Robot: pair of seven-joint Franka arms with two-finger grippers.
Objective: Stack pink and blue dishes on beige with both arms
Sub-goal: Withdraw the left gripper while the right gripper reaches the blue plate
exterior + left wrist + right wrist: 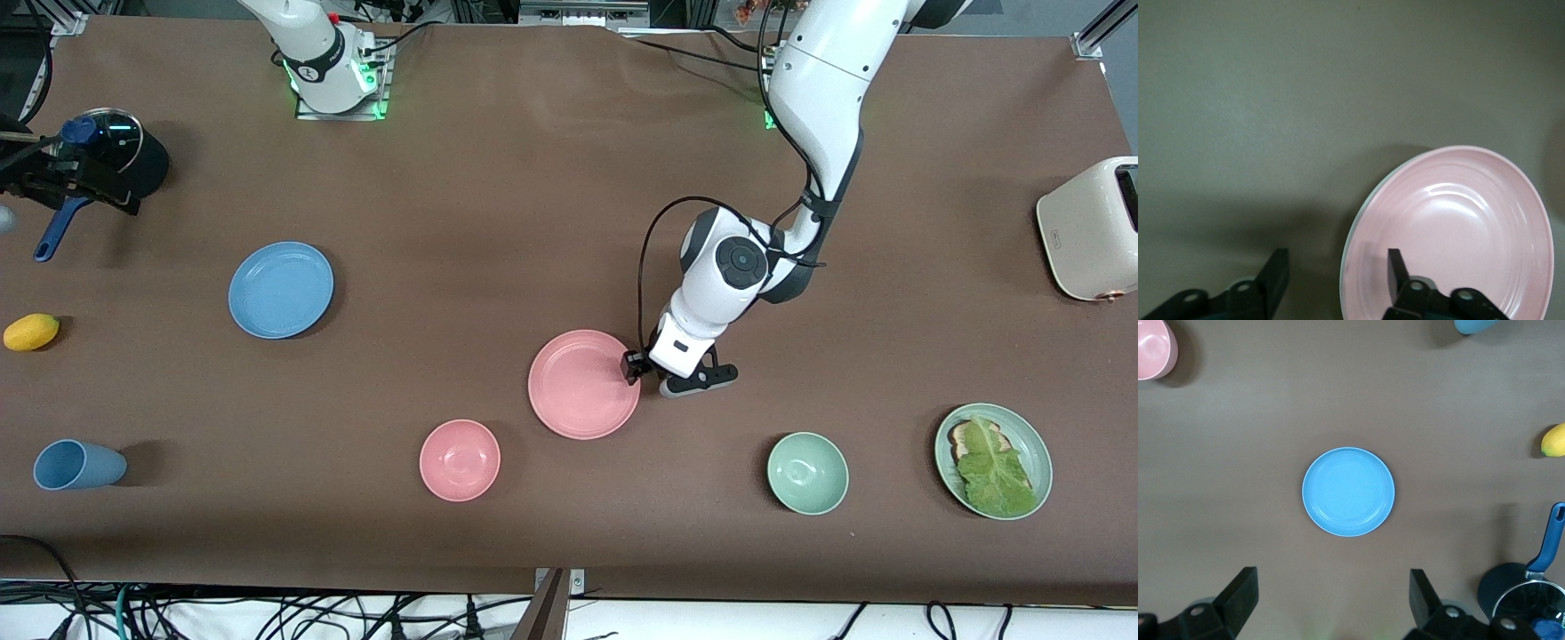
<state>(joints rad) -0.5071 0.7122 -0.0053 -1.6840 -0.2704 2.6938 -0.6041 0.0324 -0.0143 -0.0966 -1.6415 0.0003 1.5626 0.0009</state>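
Note:
The pink plate [583, 384] lies flat near the table's middle. A thin pale edge [1345, 270] peeks from under its rim; the beige plate is otherwise hidden. My left gripper [635, 368] [1336, 272] is low at the plate's rim on the side toward the left arm's end. It is open, with one finger [1397, 267] over the plate and the other off it, holding nothing. The blue plate [281, 290] [1348, 492] rests alone toward the right arm's end. My right gripper [1333, 590] hangs high over the table, open and empty, and is at the left edge of the front view.
A pink bowl [460, 460] sits just nearer the camera than the pink plate. A green bowl [807, 473], a green plate with lettuce [993, 460] and a toaster [1093, 227] stand toward the left arm's end. A blue cup [78, 464], yellow fruit [31, 332] and lidded pot [111, 156] are at the other end.

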